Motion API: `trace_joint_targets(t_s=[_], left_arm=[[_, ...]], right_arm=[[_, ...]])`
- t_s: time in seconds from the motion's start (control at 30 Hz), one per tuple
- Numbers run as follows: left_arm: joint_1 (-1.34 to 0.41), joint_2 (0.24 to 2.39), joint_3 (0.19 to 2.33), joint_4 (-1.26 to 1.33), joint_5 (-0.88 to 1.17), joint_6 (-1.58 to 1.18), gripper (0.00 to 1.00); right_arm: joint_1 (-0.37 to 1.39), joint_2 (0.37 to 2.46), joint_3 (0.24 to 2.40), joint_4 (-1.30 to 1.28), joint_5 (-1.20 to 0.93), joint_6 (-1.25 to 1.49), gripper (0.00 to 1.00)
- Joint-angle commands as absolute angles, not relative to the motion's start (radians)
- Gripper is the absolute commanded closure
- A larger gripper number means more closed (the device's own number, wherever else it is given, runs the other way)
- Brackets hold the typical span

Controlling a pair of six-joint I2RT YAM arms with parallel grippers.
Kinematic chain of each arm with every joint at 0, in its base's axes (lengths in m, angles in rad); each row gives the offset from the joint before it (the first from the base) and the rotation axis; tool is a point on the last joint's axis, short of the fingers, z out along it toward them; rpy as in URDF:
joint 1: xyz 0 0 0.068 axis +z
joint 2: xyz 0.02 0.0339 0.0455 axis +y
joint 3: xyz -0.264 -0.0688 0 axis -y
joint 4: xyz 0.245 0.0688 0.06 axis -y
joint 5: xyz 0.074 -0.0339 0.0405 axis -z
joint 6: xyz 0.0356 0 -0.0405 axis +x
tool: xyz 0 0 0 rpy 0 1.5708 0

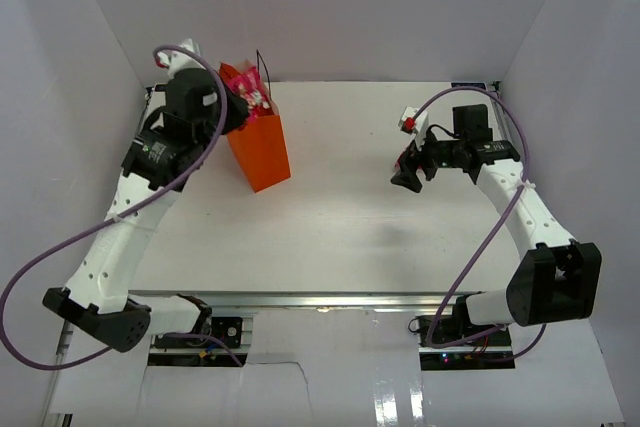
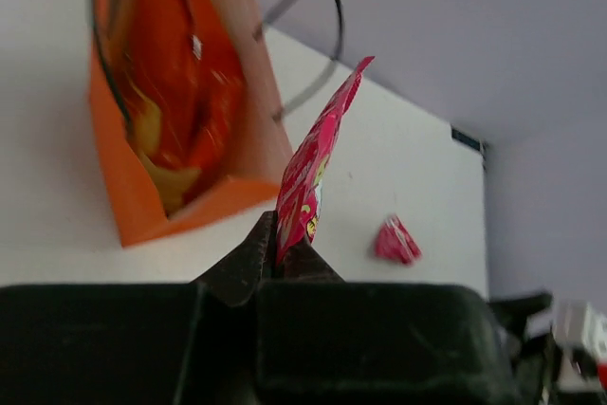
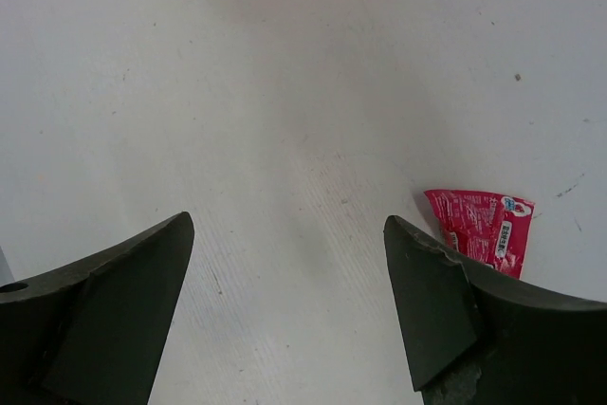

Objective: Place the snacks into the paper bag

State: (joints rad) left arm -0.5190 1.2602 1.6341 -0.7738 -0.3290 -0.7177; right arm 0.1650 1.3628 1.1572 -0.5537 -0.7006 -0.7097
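Robot lab test cell, plain white worktop (image 1: 350, 237) boxed in by blank white panels (image 1: 560, 27) on three sides, left arm (image 1: 120, 237) and right arm (image 1: 535, 217) bolted to a metal rail (image 1: 330, 304) at the near edge (purple cables (image 1: 460, 90) looping loose), lit electronics (image 1: 225, 330) exposed beneath.

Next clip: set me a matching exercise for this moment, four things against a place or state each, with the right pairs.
Things:
1. chip bag
2. loose pink packet
3. left pincer
4. right pincer

Places or states:
a. open, holding nothing
b. inside the paper bag
c. shut on the held pink packet
d. lying on the table

Pairs: 1-b; 2-d; 3-c; 4-a
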Motion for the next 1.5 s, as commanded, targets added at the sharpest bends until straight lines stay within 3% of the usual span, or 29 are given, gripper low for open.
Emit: trace_joint_targets(t_s=[0.0,0.23,0.6,0.8,0.87,0.97,1.13,1.23,1.33,1.47], left_arm=[[-0.387,1.356,1.764,-0.888,-0.333,-0.595,1.0],[-0.319,1.578,2.008,-0.92,-0.285,-0.519,0.99],[-0.308,1.741,2.097,-0.904,-0.298,-0.526,0.96],[-0.307,1.763,2.105,-0.904,-0.287,-0.531,0.61],[-0.307,1.76,2.112,-0.902,-0.285,-0.528,0.44],[-0.307,1.747,2.121,-0.903,-0.285,-0.525,0.3],[-0.307,1.681,2.129,-0.879,-0.224,-0.482,0.2],[-0.305,1.576,2.062,-0.824,-0.126,-0.445,0.11],[-0.305,1.396,1.861,-0.703,-0.005,-0.417,0.04],[-0.305,1.162,1.585,-0.606,0.058,-0.452,0.02]], right_arm=[[0.158,1.367,1.18,-0.534,-0.727,-0.67,0.13],[0.126,1.376,1.172,-0.514,-0.713,-0.644,0.14],[0.046,1.384,1.18,-0.506,-0.71,-0.624,0.13],[0.023,1.428,1.2,-0.471,-0.652,-0.572,0.13],[0.02,1.46,1.207,-0.407,-0.594,-0.49,0.15],[0.02,1.535,1.245,-0.351,-0.433,-0.329,0.17],[0.021,1.646,1.321,-0.382,-0.448,-0.394,0.16],[0.021,1.733,1.416,-0.565,-0.575,-0.677,0.14],[0.037,1.848,1.486,-0.659,-0.534,-0.88,0.13],[0.06,1.908,1.534,-0.732,-0.479,-1.041,0.13]])
